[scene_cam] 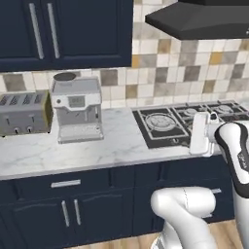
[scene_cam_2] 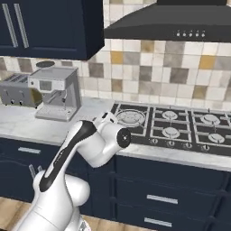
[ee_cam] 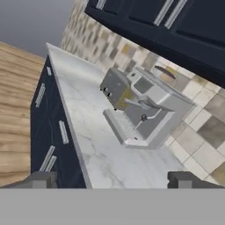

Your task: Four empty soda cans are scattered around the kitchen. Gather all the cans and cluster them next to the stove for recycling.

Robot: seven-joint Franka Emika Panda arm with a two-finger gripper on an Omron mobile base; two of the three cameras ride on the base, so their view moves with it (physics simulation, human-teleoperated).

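Fingers (ee_cam: 40,179) spread wide, nothing pinched between them. Pointed out along the surface (scene_cam: 116,146) toward the coffee machine (ee_cam: 140,110) and the toaster (ee_cam: 115,90) behind it. Judged a looking pose rather than a reach: held well clear of the marble, apart from every appliance.

Stove (scene_cam: 185,121) set into the surface to the right of the coffee machine, directly under the range hood (scene_cam: 204,19). Seen from the right base view as a black cooktop (scene_cam_2: 180,126) with round burners and a row of front knobs. Arm folded in front of its near left corner, wrist just over the surface edge. Marble strip between coffee machine and stove judged the natural spot for the cluster.

Whereabouts of the soda cans not established from these pictures. Task judged at the search stage.

Hidden or doubtful:
- Near right part of the stove covered by the arm in the left base view; right end cut off at the frame edge.
- Ground behind the toaster and coffee machine screened by their own bodies.
- Left end of the surface cut off beyond the toaster in the base views.
- Hand view rolled steeply, so the surface runs diagonally there; floor (ee_cam: 17,110) and drawer fronts (ee_cam: 48,132) visible at its left.
- Toaster slots and coffee machine controls too coarse to read.
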